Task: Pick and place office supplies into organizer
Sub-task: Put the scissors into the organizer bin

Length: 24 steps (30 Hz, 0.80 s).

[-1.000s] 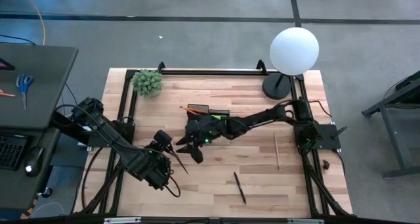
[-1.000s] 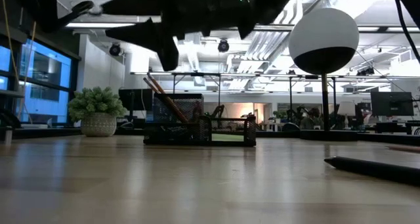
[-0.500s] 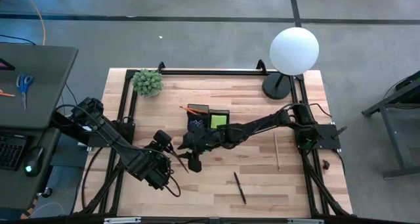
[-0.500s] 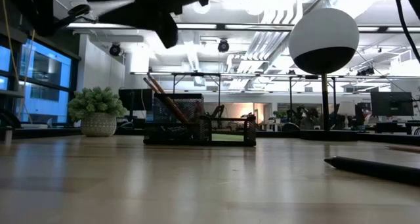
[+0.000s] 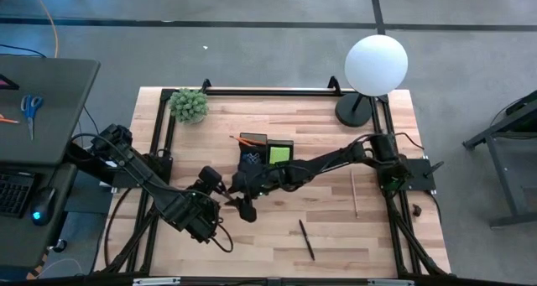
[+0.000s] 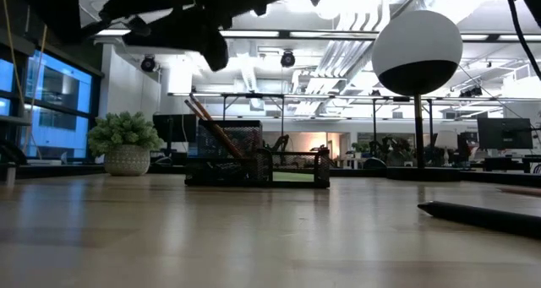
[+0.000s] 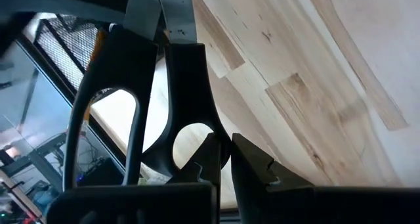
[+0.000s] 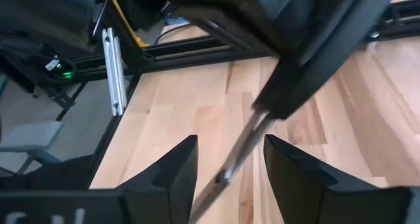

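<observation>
Item under inspection: black-handled scissors (image 7: 164, 86), held off the table (image 5: 336, 236), left of centre in the high view, below the organizer (image 5: 267, 152).
Appearance: two dark plastic loop handles, one long oval and one round; thin bright metal blades (image 8: 243, 148) lying together and running to a narrow tip.
Left claw (image 7: 230, 152): clenched on the scissors at the rim of the round loop, handles toward its wrist.
Right claw (image 8: 231, 145): released, one finger on each side of the blades, gap visible both sides, no contact made out.
Handling, judged: light and stiff; metal blades smooth and likely to slip or swivel under a narrow pinch; handle plastic gives better purchase; sharp tip, and blades may swing apart if only one loop is held.
Recommended hold, judged: across both closed blades near the pivot, or on the neck just ahead of the loops; not out at the tip, where a pinch offers little control.
Destination: organizer, small black mesh box, taller part at its left in the low view with pencils (image 6: 211, 127) leaning out; lime-green sticky-note pad (image 5: 280, 154) lying in its right part.
Outstanding items: dark pen (image 5: 307, 240) at lower centre of the table, wooden pencil (image 5: 353, 194) toward the right side, both flat and well apart from the organizer.
</observation>
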{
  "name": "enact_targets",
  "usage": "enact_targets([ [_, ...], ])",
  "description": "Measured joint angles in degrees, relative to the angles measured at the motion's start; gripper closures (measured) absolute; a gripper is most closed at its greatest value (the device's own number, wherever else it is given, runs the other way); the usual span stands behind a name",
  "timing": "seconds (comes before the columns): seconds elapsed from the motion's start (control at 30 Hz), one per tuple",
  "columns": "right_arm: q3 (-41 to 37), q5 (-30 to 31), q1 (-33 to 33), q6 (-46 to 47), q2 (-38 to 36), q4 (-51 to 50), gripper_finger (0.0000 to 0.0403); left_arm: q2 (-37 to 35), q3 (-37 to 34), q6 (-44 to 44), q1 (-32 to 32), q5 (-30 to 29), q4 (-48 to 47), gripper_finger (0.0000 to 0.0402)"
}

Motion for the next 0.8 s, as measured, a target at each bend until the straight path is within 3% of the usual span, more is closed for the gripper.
enact_targets([
  [0.2,-0.01,-2.70,-0.88,-0.13,1.96,1.56,0.0257,0.00,0.00,0.00,0.00,-1.26,0.25,0.0396],
  [0.53,-0.04,-5.88,-3.29,-3.74,2.06,0.26,0.0389,-0.02,0.04,-0.04,0.00,0.18,3.12,0.0397],
  [0.8,-0.03,-1.02,-3.46,-7.82,2.04,-2.74,0.0400,-0.02,0.04,-1.86,0.02,3.91,5.68,0.0393],
])
